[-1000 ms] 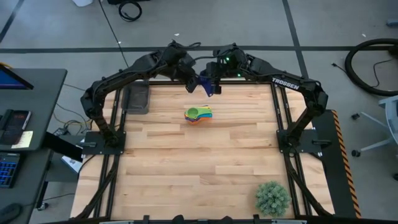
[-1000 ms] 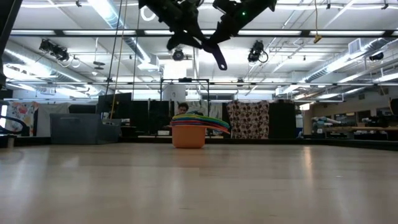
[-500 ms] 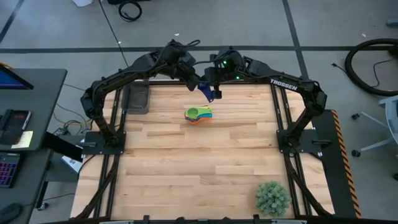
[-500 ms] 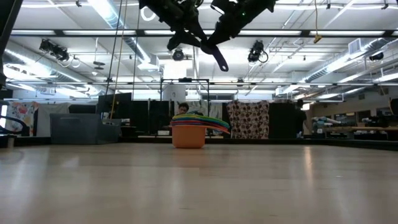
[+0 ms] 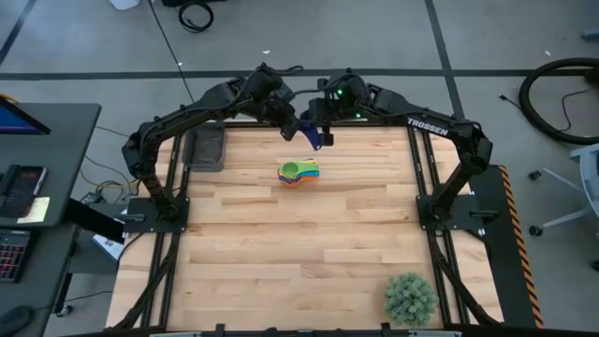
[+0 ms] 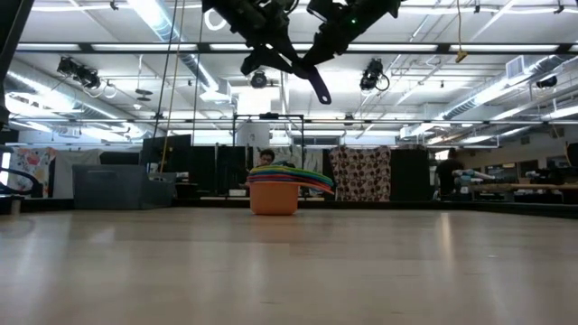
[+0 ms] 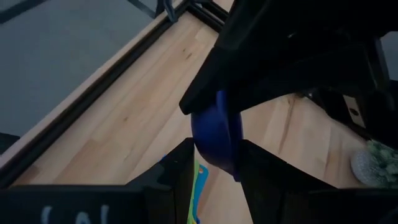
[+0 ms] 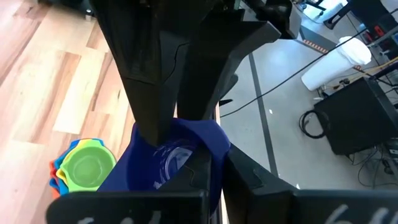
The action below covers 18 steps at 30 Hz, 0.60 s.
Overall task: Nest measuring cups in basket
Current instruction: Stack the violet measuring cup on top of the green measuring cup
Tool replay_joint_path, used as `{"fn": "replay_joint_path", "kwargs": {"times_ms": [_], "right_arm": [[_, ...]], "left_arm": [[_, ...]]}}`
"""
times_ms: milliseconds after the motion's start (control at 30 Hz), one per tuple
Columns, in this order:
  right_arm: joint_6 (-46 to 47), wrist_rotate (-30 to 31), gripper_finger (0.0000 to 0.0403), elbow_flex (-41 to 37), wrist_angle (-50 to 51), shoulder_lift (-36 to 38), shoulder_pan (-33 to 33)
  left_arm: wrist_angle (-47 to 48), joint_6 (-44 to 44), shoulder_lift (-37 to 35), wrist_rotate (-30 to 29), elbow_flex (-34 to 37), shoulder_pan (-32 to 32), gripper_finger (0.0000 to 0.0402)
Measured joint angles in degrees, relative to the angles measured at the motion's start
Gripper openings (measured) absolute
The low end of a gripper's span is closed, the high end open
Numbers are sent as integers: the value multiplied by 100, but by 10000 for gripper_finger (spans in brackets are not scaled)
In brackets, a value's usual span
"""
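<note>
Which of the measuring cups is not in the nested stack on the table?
The dark blue cup: it is held in the air between the left tool and right tool, beyond the stack with its green top cup.

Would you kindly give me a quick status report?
Both hands raised at the table's far edge, gripping the dark blue cup between them. Nested stack on bare table below. Basket far left, nothing in the way.

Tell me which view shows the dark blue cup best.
The right wrist view: the dark blue cup fills the lower middle, its round bowl plain. The left wrist view shows it half hidden, the high view a speck, the low view only a dark silhouette.
</note>
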<state>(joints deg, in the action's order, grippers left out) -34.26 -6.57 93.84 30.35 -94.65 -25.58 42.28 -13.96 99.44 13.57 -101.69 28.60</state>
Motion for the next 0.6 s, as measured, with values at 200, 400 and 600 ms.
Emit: {"fn": "replay_joint_path", "kwargs": {"times_ms": [200,400,600], "right_arm": [[0,-28,21,0,11,0,4],[-13,-10,21,-11,131,-5,34],[44,280,21,-20,175,-16,69]], "left_arm": [[-7,-19,27,-66,-1,-1,126],[-21,-55,209,-97,-11,-38,114],[-66,-193,290,-197,-15,-62,66]]}}
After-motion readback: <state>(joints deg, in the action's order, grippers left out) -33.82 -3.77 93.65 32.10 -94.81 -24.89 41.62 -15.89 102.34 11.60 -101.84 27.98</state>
